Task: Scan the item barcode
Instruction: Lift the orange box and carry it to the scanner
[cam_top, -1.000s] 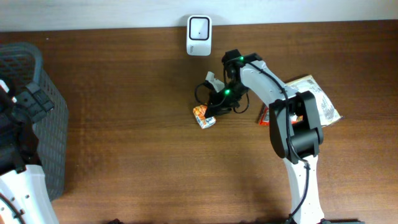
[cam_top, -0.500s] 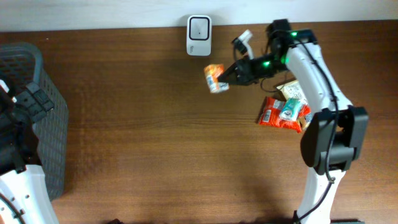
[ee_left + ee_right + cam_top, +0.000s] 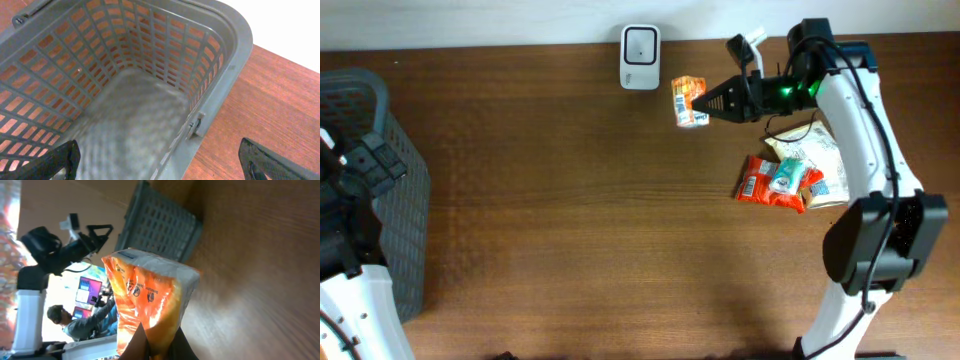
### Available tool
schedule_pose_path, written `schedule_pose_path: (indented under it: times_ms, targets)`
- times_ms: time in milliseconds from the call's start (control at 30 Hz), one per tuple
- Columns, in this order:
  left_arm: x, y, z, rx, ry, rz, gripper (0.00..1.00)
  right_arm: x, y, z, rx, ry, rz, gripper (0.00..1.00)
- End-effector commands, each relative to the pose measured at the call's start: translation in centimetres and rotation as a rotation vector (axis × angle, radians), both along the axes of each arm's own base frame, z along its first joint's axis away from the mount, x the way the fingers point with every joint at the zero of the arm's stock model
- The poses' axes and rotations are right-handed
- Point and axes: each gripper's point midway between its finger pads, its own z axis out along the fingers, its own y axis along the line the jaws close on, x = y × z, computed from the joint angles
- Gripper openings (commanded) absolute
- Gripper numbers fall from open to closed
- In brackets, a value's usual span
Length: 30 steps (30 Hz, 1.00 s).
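Brown wood grain covered the counter (image 3: 570,220), which ran to a white wall along its far edge. Against that far edge sat a white scanner (image 3: 640,43), its dark window showing in the overhead view. A grey slatted basket (image 3: 365,180) stood at the far left of the counter, with the left arm (image 3: 355,290) beside it. On the right lay a loose pile of snack packs (image 3: 785,178), red and pale ones overlapping, well apart from the scanner and partly under the right arm (image 3: 865,120).

An orange packet (image 3: 690,101) was just right of the scanner and a little nearer than it, not touching it. The right jaws were pressed together on the packet's right edge, reaching in from the right. Seen from above, the packet's long axis ran roughly near to far, tipped slightly, with its printed face turned up to the camera. Whether a barcode faced the scanner could not be told. The pile lay nearer and further right than the packet, apart from it.

From the right wrist, the packet (image 3: 150,295) filled the middle of the view, orange with a pale end, and the wood behind it was blurred. Beyond it stood the basket (image 3: 160,225).

From the left wrist, the left jaws were spread wide and held nothing, above the basket's rim (image 3: 235,45).
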Motion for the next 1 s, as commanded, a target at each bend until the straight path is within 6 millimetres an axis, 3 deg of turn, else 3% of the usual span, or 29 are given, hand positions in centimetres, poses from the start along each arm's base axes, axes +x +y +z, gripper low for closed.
schedule_pose_path:
  times_ms: [0,267,467,567,633,733,867,967]
  targets:
    - [-0.1,0.2,0.3,0.013,0.001,0.0,0.99,-0.9,0.2,2.9,0.07,-0.054,0.015,0.04]
    - [-0.1,0.2,0.3,0.013,0.001,0.0,0.99,-1.1,0.3,3.8,0.123,-0.049,0.024,0.04]
    - [-0.1,0.2,0.3,0.013,0.001,0.0,0.99,-1.0,0.2,3.2,0.08,-0.051,0.017,0.04]
    - [-0.1,0.2,0.3,0.013,0.001,0.0,0.99,0.4,-0.6,-0.6,-0.251,0.015,-0.078,0.04]
    - [-0.1,0.2,0.3,0.013,0.001,0.0,0.99,1.4,-1.1,-1.6,-0.469,0.008,-0.158,0.04]
    - [-0.1,0.2,0.3,0.013,0.001,0.0,0.99,3.3,-1.8,0.0,-0.701,-0.083,-0.315,0.04]
    - [-0.1,0.2,0.3,0.013,0.001,0.0,0.99,8.3,-3.1,3.6,-0.993,-0.395,-0.615,0.04]
    - [-0.1,0.2,0.3,0.013,0.001,0.0,0.99,11.3,-1.6,4.0,-1.15,-0.61,-0.676,0.04]
